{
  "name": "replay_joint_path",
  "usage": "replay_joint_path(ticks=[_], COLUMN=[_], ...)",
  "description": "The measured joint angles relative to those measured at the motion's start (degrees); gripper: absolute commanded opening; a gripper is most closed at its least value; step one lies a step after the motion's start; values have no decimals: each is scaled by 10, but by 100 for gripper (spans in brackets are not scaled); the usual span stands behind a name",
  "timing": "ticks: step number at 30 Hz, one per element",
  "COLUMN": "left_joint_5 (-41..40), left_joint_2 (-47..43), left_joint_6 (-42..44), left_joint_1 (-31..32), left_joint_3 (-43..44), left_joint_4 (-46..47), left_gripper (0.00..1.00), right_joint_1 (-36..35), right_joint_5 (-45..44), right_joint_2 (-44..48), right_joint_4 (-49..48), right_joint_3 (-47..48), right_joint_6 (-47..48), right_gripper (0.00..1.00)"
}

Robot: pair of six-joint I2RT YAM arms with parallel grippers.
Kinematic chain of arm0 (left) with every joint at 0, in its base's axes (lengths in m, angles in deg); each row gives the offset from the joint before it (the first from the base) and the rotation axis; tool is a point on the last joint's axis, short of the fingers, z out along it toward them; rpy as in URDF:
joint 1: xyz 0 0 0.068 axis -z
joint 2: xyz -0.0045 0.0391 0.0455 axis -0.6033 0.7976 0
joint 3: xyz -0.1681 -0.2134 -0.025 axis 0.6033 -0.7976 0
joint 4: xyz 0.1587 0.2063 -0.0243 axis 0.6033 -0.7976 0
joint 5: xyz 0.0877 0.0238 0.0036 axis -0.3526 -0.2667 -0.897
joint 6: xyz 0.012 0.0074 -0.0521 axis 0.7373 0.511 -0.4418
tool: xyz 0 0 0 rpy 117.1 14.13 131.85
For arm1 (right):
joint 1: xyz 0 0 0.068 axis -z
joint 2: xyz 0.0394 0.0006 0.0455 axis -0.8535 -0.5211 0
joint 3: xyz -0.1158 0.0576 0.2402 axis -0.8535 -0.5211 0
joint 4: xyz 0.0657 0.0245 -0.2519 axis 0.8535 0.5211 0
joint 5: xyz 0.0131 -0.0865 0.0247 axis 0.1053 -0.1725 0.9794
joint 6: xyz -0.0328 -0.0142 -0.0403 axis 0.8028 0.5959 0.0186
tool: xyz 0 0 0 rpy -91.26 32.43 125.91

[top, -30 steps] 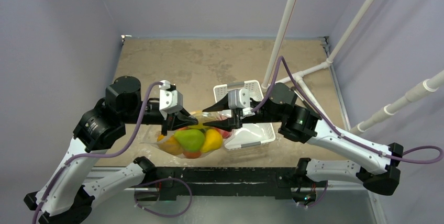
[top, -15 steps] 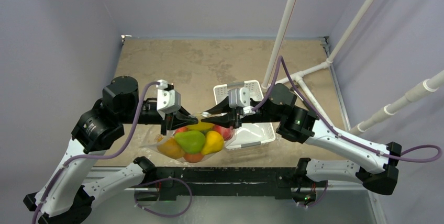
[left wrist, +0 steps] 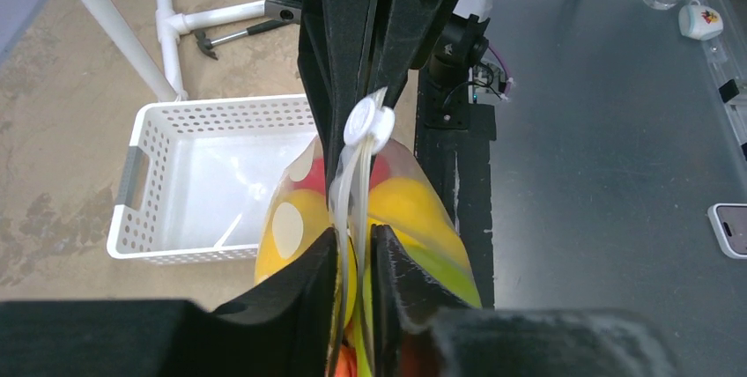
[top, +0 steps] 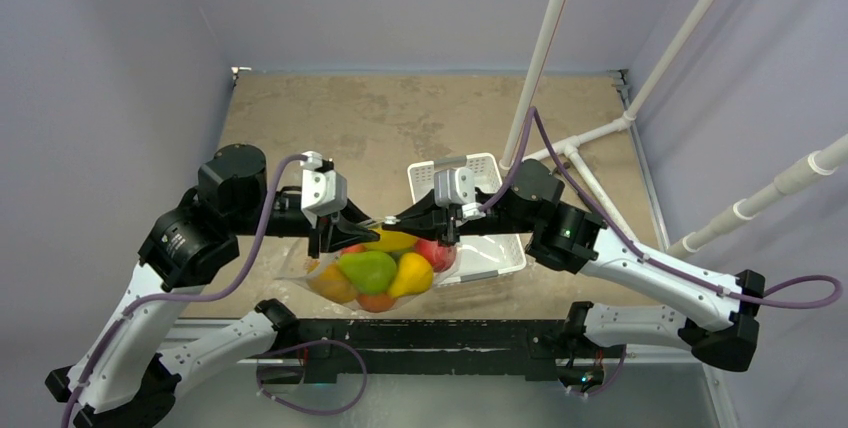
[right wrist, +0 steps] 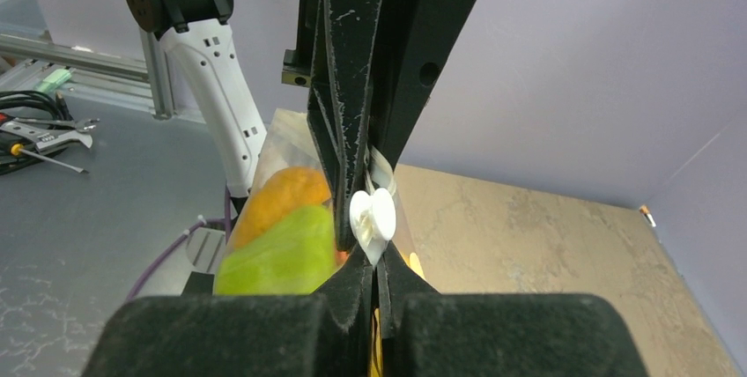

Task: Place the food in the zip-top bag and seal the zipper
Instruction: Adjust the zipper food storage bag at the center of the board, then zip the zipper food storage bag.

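Observation:
The zip-top bag (top: 372,270) hangs in the air between my two grippers, with the food inside: a green fruit (top: 365,270), a yellow one (top: 412,273), a red one (top: 435,251) and orange ones (top: 335,283). My left gripper (left wrist: 355,249) is pinched on the zipper (left wrist: 357,188) with only a thin gap showing. Facing it almost tip to tip, my right gripper (right wrist: 374,262) is shut on the same strip just behind the white slider (right wrist: 372,217). In the left wrist view the slider (left wrist: 368,126) sits between both grippers' tips.
The white perforated tray (top: 490,248) stands on the brown table just right of the bag, under my right arm. White pipes (top: 545,48) rise at the back right. A phone (left wrist: 729,229) lies on the grey bench beyond the black rail (top: 430,333).
My right gripper has closed from open onto the zipper by the slider. The bag with the food has shifted slightly right. My left jaws have eased a hair.

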Motion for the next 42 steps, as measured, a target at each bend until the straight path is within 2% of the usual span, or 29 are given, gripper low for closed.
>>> replay_joint_path(ticks=[3,7,17,29,38,42], left_joint_5=[-2,-3,-1,5,24,29], left_joint_2=[0,-3,-3,4,5,7], left_joint_6=[0,2,-5,-17,-17,-12], left_joint_1=[0,0,0,0,0,0], left_joint_3=[0,-6,-25,-38,-38,-38], left_joint_4=[0,5,55,103,102,98], left_gripper=[36,42,42,29,1,0], right_joint_1=[0,0,0,0,0,0], right_joint_5=[0,-4,-16,-24,-26,-26], right_joint_2=[-7,-18,-20,-20,-20,-20], right_joint_4=[9,31,64,69,69,72], right_joint_3=[1,2,2,2,2,2], right_joint_6=[0,0,-5,-9,-14,-20], right_gripper=[0,0,0,0,0,0])
